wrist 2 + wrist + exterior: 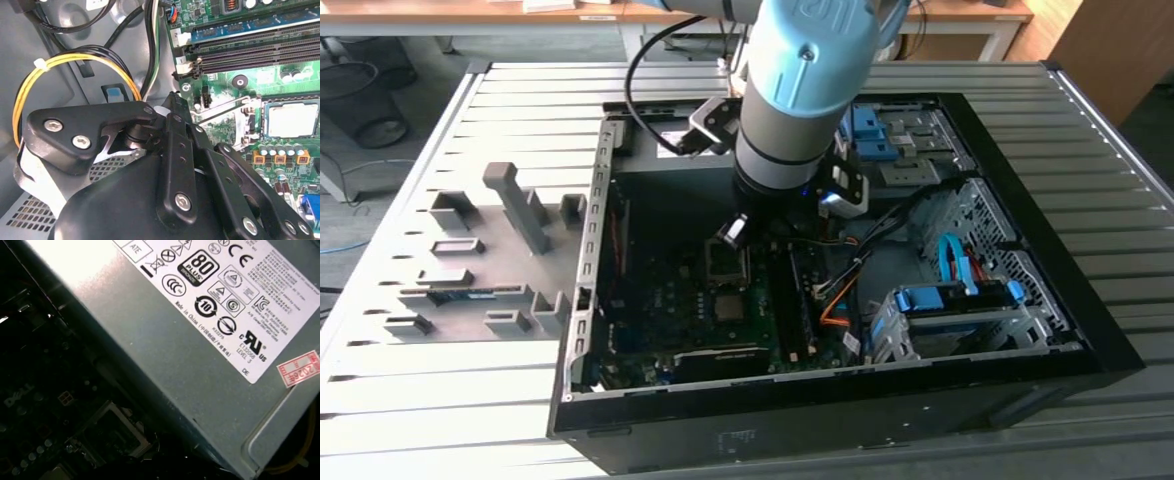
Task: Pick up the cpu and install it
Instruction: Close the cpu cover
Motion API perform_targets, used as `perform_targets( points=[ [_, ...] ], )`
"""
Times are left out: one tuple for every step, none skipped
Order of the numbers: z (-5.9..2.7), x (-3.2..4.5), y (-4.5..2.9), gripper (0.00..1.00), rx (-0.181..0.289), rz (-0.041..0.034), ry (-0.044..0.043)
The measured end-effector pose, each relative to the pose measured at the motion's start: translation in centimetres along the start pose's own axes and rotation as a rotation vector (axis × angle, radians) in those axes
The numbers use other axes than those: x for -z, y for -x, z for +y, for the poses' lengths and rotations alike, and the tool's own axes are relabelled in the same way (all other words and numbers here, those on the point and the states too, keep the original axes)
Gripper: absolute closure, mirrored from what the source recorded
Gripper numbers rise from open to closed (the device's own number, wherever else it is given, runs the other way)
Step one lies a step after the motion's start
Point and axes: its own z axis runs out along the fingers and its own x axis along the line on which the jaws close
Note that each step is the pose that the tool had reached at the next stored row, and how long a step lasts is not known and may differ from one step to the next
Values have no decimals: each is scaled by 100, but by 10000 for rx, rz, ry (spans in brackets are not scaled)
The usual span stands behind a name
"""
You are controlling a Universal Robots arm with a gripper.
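My tool (731, 232) hung inside the open case (1014, 330) over the motherboard (720, 310); it was shut on nothing. The cpu (291, 118) sat in its socket (250, 117), partly cut off.

Even daylight fills the exterior view, brightest on the ribbed metal table (440, 130), while the open computer case (1067, 330) interior sits in deep shadow. In the second wrist view, the motherboard (280, 45) is evenly lit and sharp. In the first wrist view, glare whitens the power supply (165, 355) corner; the dark circuit board is blurred.
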Motion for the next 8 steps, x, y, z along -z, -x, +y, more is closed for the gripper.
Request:
perform_targets(
  points=[
    [-1,6,-1,90,0,0,0],
    [-1,12,-3,90,0,-1,0],
    [-3,18,-5,90,0,0,0],
    [-4,24,-6,90,0,-1,0],
    [-5,31,-9,90,0,-1,0],
    [-7,38,-11,90,0,-1,0],
    [-9,44,-14,90,0,1,-1],
    [-10,49,-16,90,-1,2,-1]
  ],
)
